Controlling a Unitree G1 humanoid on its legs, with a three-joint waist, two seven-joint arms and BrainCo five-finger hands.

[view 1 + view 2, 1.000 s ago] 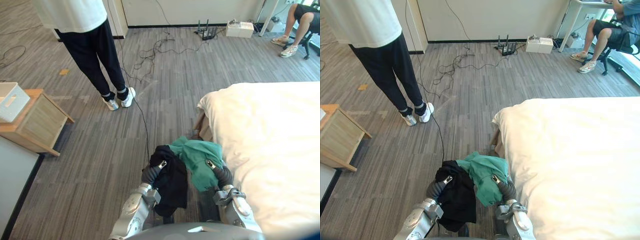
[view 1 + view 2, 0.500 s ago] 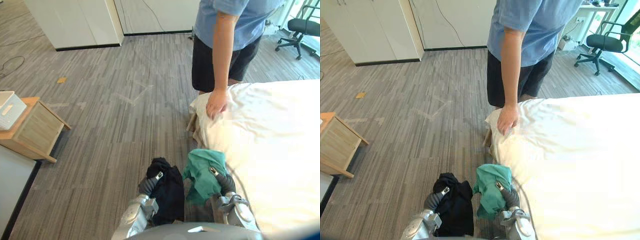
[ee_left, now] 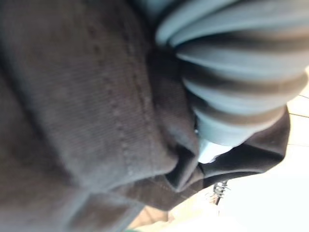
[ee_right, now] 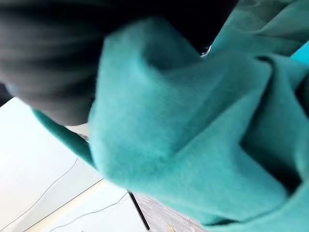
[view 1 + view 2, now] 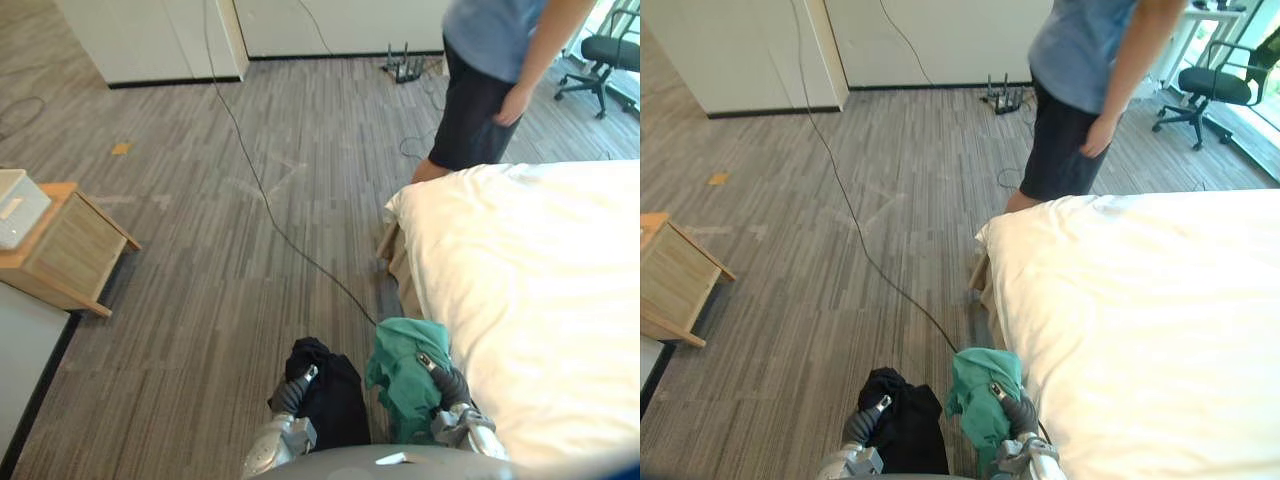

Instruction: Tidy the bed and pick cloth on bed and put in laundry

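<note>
Fingers of left hand [image 5: 291, 394] and right hand [image 5: 448, 385] buried in cloth; both are closed, each holding its cloth.
Over the left hand, black cloth [image 5: 333, 402] bunched, hanging low above the grey plank floor [image 5: 200, 300]; left wrist view shows black fabric pressed against the hand's ribbed cover. On the right hand, green cloth [image 5: 405, 358] piled up, just beside the near edge of the bed [image 5: 530, 300]. Both cloths side by side, black one on the left. White sheet covers the bed. At left, well apart, wooden side table [image 5: 68, 248] with white box [image 5: 14, 206] on top. At the bed's far corner stands a person [image 5: 480, 90] in blue top, dark shorts. Farther back: black office chair [image 5: 610, 50], white cabinets [image 5: 150, 40].
</note>
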